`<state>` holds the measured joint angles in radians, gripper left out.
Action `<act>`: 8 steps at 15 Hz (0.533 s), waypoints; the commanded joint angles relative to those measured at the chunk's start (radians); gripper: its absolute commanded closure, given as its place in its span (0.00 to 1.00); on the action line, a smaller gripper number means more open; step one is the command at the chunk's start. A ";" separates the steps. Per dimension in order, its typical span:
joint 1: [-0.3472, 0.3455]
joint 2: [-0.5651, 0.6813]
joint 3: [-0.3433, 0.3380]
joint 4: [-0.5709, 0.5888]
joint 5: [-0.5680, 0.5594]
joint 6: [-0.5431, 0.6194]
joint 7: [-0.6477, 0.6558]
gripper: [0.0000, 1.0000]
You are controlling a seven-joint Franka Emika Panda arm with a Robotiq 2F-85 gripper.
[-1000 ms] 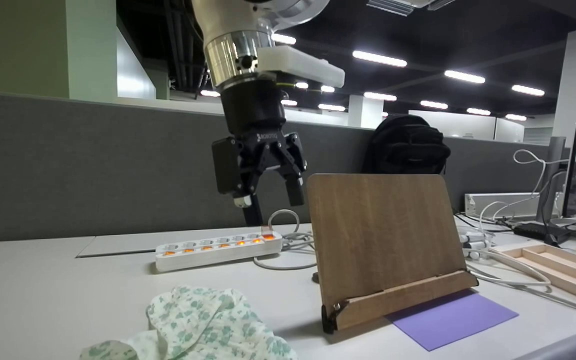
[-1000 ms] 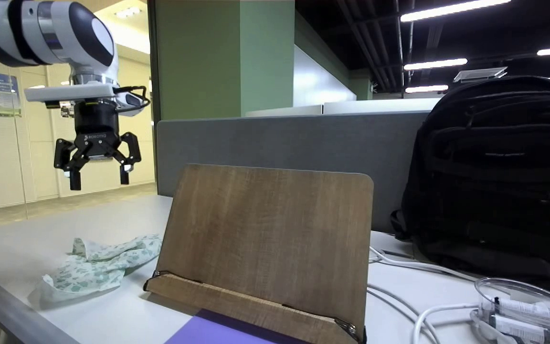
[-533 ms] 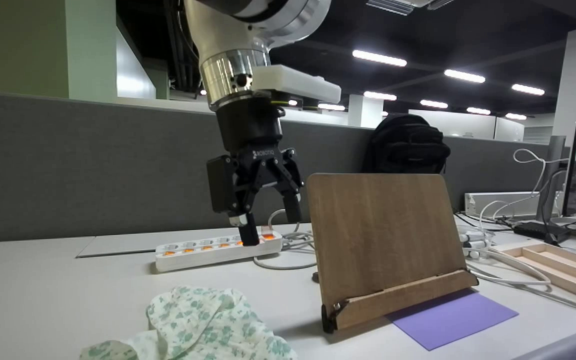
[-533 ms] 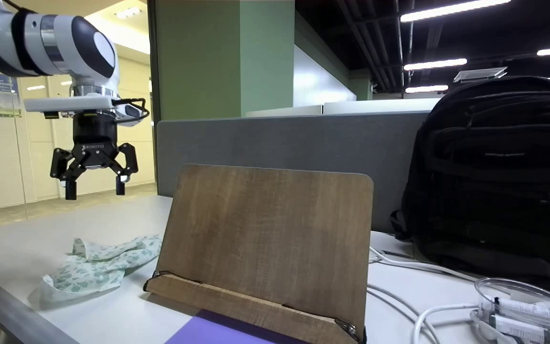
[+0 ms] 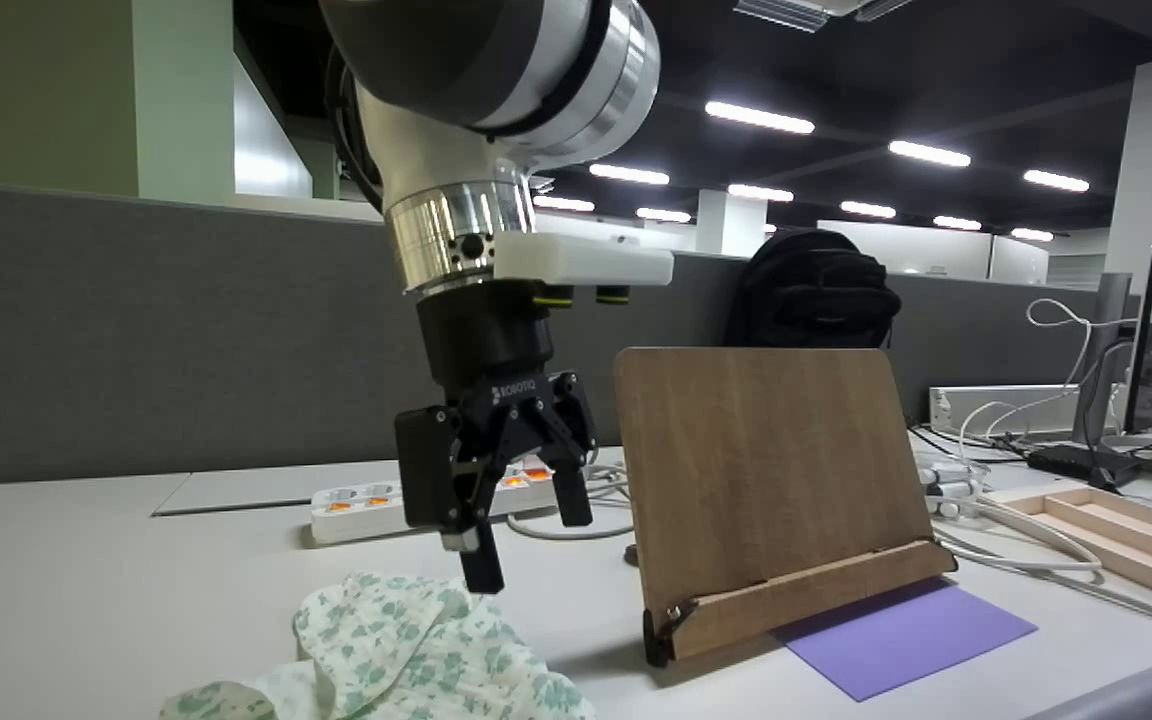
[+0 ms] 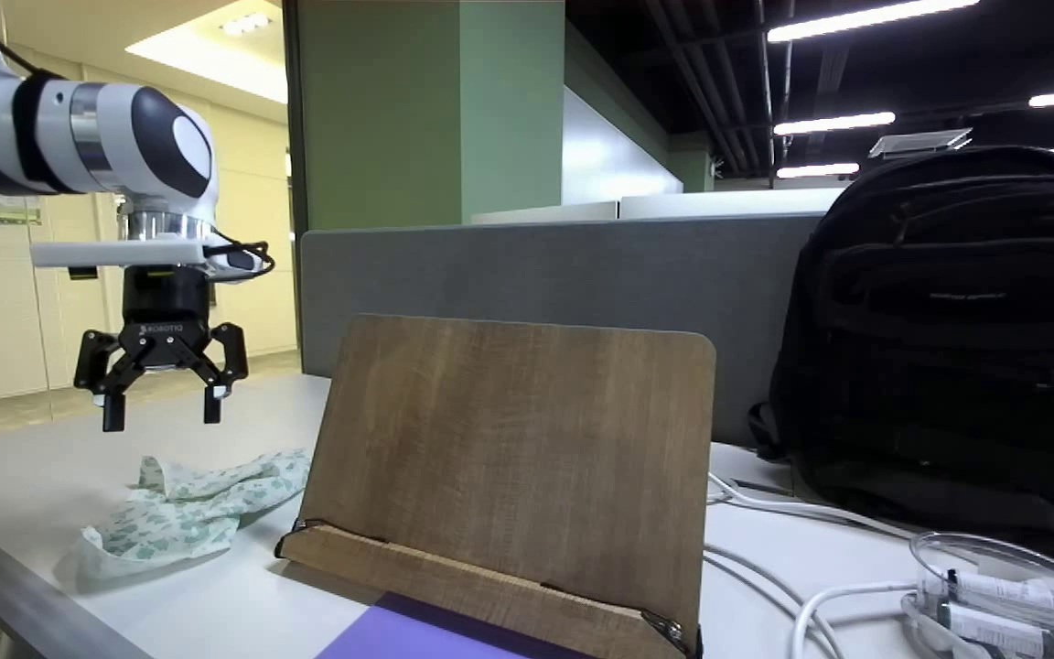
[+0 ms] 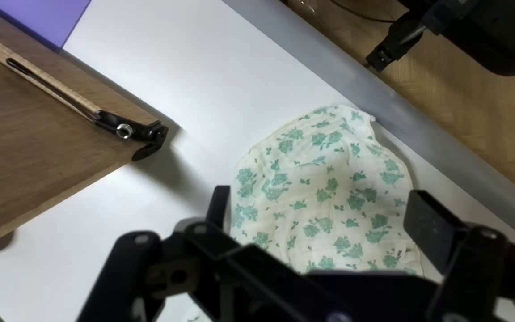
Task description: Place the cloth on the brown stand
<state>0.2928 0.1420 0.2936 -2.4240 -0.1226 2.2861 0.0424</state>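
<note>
The cloth (image 5: 416, 655), white with green flowers, lies crumpled on the table. It also shows in an exterior view (image 6: 184, 517) and in the wrist view (image 7: 311, 179). The brown stand (image 5: 776, 470) is a wooden board tilted back with a front ledge, beside the cloth. It also shows in an exterior view (image 6: 518, 458) and at the left of the wrist view (image 7: 38, 147). My gripper (image 5: 528, 545) is open and empty, pointing down above the cloth. It is in an exterior view (image 6: 163, 419) and the wrist view (image 7: 322, 212), its fingers on either side of the cloth.
A white power strip (image 5: 356, 515) with cables lies behind the gripper. A purple sheet (image 5: 906, 640) lies under the stand's front. A black backpack (image 6: 948, 357), a clear dish with vials (image 6: 1003, 604) and a wooden tray (image 5: 1116, 545) are beyond the stand. The grey table edge (image 7: 373, 98) borders the cloth.
My gripper has come down toward the cloth, and in both exterior views shifted slightly left. It has stayed open. The cloth and the stand have not moved.
</note>
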 commanded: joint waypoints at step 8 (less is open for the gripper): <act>0.033 0.140 -0.058 0.000 -0.114 0.152 0.111 0.00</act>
<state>0.2974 0.2615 0.2564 -2.4262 -0.1991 2.4201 0.0859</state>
